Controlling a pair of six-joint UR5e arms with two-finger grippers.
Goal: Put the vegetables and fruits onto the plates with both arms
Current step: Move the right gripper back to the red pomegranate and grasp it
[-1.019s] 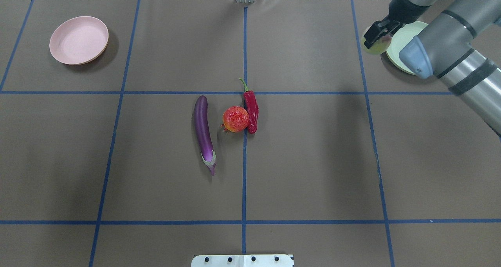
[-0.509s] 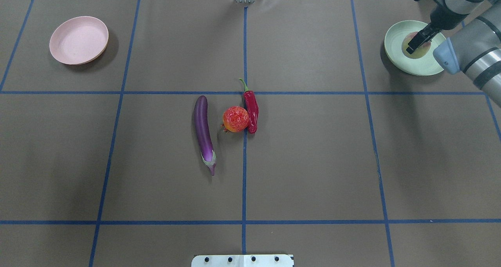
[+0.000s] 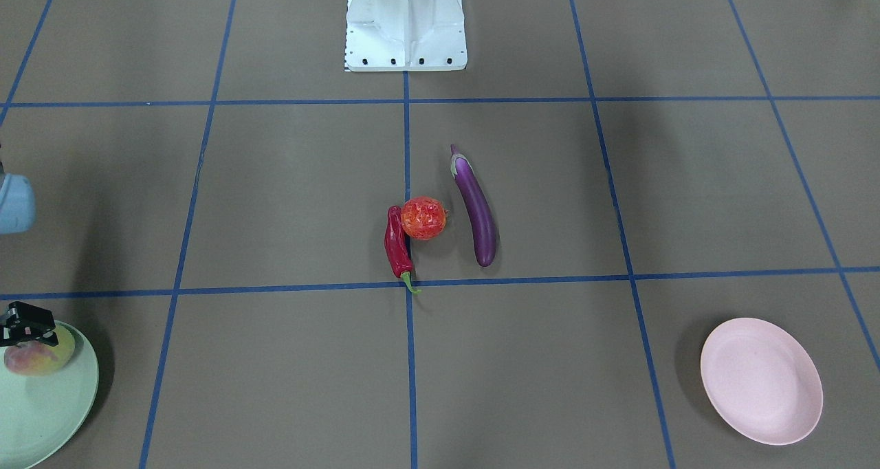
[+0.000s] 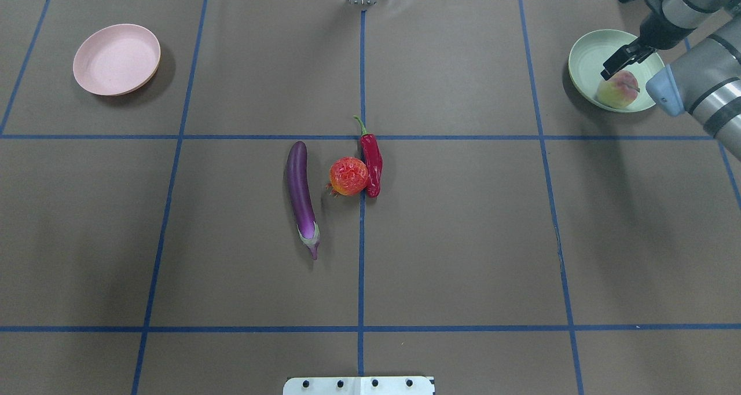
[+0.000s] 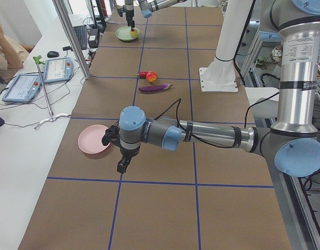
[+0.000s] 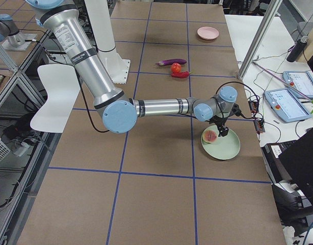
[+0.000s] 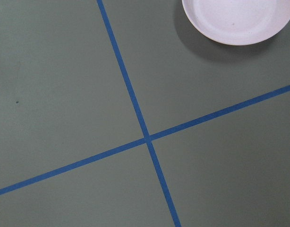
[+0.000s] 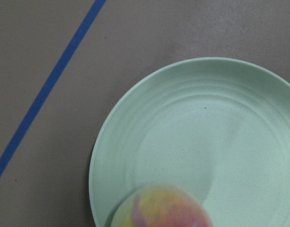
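The peach (image 4: 618, 89) lies on the mint green plate (image 4: 584, 53), near its near rim; it also shows in the right wrist view (image 8: 161, 208) and the front view (image 3: 31, 359). My right gripper (image 4: 620, 63) hangs just above it, open and empty. The eggplant (image 4: 301, 195), the red-orange fruit (image 4: 348, 176) and the chili pepper (image 4: 371, 163) lie together at the table's middle, the fruit touching the chili. The pink plate (image 4: 116, 59) stands empty at the far left. My left gripper (image 5: 122, 165) shows only in the left side view, beside the pink plate (image 5: 92, 140); I cannot tell its state.
Blue tape lines grid the brown table. The white base block (image 4: 359, 385) sits at the near edge. Tablets (image 5: 58, 67) and a metal post (image 5: 71, 36) stand past the table's far side. The left wrist view shows the pink plate's rim (image 7: 239, 19).
My right gripper carried the peach from beside the mint plate to over it and let go. The peach now rests on the plate, apart from the fingers.
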